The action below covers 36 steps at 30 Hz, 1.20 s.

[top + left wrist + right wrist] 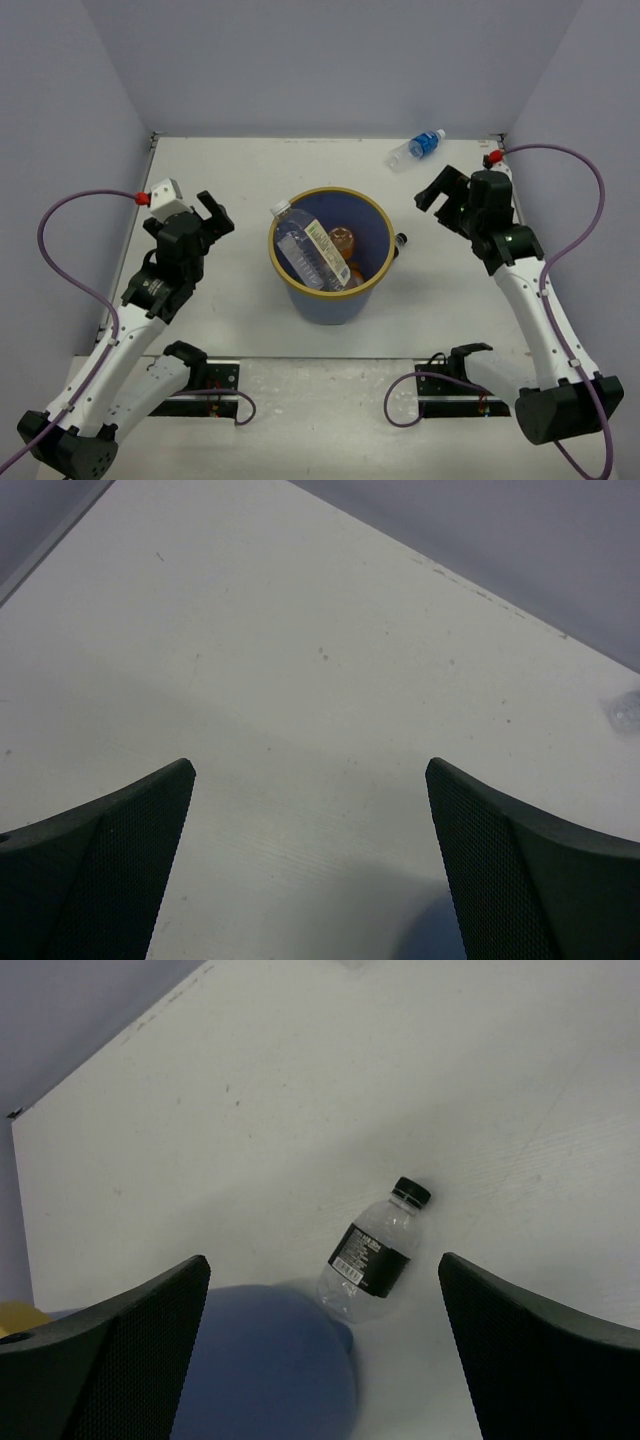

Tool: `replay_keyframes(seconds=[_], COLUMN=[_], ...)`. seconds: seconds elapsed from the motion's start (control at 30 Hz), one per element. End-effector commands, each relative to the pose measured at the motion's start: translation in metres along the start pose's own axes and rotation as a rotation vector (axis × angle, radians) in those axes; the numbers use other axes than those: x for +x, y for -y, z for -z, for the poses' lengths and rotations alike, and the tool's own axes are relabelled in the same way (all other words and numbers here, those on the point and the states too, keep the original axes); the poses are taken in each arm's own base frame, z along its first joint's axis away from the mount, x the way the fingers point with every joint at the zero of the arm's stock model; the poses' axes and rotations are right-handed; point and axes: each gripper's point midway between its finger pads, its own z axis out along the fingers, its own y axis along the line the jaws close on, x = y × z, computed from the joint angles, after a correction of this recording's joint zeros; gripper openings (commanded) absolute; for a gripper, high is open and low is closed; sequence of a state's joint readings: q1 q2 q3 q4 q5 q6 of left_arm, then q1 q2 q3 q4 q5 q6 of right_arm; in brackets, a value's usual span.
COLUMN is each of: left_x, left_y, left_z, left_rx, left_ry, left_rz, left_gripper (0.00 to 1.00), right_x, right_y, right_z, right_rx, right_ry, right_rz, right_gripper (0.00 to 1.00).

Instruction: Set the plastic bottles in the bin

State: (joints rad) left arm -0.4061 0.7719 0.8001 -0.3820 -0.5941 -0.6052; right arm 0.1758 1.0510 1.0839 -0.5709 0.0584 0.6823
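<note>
left gripper (310, 780), right gripper (436, 192): jaws wide, empty | bin (335, 305): holds clear bottle (305, 250), orange bottle (343, 240) | outstanding: black-label bottle (372, 1255) beside bin at 3 o'clock, blue-label bottle (417, 148) at 1 o'clock

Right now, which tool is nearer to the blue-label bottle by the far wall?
Right. The right tool sits just in front of the blue-label bottle; the left tool is across the table, past the bin.

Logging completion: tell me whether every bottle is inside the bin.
No, a blue-labelled bottle lies on the table, outside the blue bin, near the far right corner.
</note>
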Motion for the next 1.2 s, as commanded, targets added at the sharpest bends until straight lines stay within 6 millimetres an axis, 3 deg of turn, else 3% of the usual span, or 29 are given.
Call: replay_keyframes(seconds=[0.0, 0.6, 0.87, 0.93, 1.07, 1.17], left_x=[-0.011, -0.007, -0.006, -0.006, -0.007, -0.007], left_y=[0.003, 0.004, 0.004, 0.004, 0.002, 0.003], left_z=[-0.001, -0.005, -0.005, -0.005, -0.004, -0.004], left_rx=[0.012, 0.01, 0.008, 0.007, 0.002, 0.007], left_ry=[0.038, 0.025, 0.022, 0.022, 0.025, 0.027], left_rz=[0.003, -0.014, -0.017, -0.017, -0.015, -0.012], left_gripper=[1.0, 1.0, 1.0, 1.0, 1.0, 1.0], right_x=[0.037, 0.129, 0.173, 0.184, 0.2, 0.19], right_y=[0.003, 0.031, 0.053, 0.059, 0.063, 0.061], right_z=[-0.024, -0.097, -0.132, -0.14, -0.146, -0.141], right_rx=[-0.032, 0.029, 0.201, 0.246, 0.261, 0.271], right_ry=[-0.12, -0.387, -0.458, -0.475, -0.495, -0.446], right_rz=[-0.088, -0.192, -0.167, -0.157, -0.139, -0.107], right_gripper=[0.99, 0.99, 0.98, 0.94, 0.66, 0.47])
